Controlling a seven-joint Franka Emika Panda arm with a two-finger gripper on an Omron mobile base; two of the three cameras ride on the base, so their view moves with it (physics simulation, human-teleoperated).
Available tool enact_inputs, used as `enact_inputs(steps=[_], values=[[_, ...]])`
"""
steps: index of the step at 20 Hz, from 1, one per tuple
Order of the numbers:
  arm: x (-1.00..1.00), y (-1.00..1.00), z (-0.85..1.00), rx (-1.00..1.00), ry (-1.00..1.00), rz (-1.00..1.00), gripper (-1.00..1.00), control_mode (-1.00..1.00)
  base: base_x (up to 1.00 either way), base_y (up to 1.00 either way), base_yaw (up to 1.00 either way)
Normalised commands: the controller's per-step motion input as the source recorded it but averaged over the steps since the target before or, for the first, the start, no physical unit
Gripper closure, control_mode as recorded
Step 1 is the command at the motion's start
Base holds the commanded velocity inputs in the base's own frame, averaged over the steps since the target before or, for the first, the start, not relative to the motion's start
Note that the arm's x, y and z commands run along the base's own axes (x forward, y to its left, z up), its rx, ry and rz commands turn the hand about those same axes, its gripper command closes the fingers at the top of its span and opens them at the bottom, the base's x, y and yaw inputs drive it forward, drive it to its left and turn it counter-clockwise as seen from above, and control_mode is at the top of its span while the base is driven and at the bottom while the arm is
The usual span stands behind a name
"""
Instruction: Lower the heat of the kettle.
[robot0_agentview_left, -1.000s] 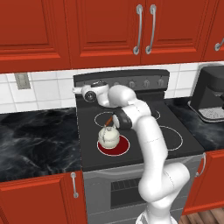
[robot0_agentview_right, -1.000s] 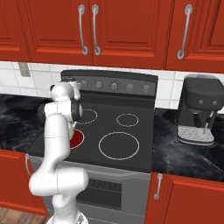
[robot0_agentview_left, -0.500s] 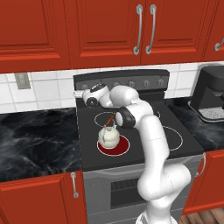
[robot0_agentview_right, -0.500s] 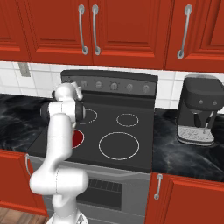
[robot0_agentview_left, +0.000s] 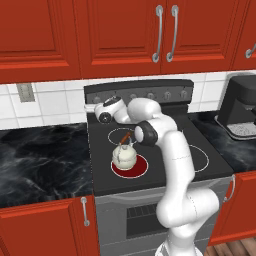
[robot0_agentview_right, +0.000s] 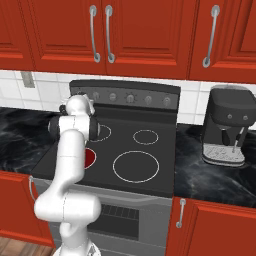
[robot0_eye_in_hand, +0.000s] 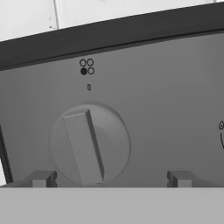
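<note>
One step is close but not yet made: the gripper (robot0_eye_in_hand: 109, 178) faces the stove's back panel (robot0_eye_in_hand: 175, 105) with its two fingertips spread wide to either side of the knob (robot0_eye_in_hand: 89, 145), apart from it rather than pinching it. The knob's ridge stands a little off vertical, and the small burner diagram above it marks the lower left ring. Judging by that, the reach to the control is done, while closing on the knob and turning it down remain. The kettle (robot0_agentview_left: 123, 156) sits on the front left burner (robot0_agentview_left: 131, 167), which glows red, so the heat looks on. Its lid is closed and whatever it holds cannot be seen. A coffee machine (robot0_agentview_right: 227, 125) stands on the counter well apart to the right.
</note>
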Motion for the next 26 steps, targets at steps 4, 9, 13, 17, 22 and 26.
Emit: enact_inputs(steps=[4,9,13,17,22,26], values=[[0.0,0.0,0.0,0.0,0.0,0.0,-1.0,-1.0,0.0,0.0,0.0],[0.01,0.0,0.0,0.0,0.0,0.0,-1.0,-1.0,0.0,0.0,0.0],[0.08,0.0,0.09,0.0,0.0,0.0,-1.0,-1.0,0.0,0.0,0.0],[0.11,0.0,0.16,0.0,0.0,0.0,-1.0,-1.0,0.0,0.0,0.0],[0.08,0.0,0.15,0.0,0.0,0.0,-1.0,-1.0,0.0,0.0,0.0],[0.02,0.0,0.17,0.0,0.0,0.0,-1.0,-1.0,0.0,0.0,0.0]])
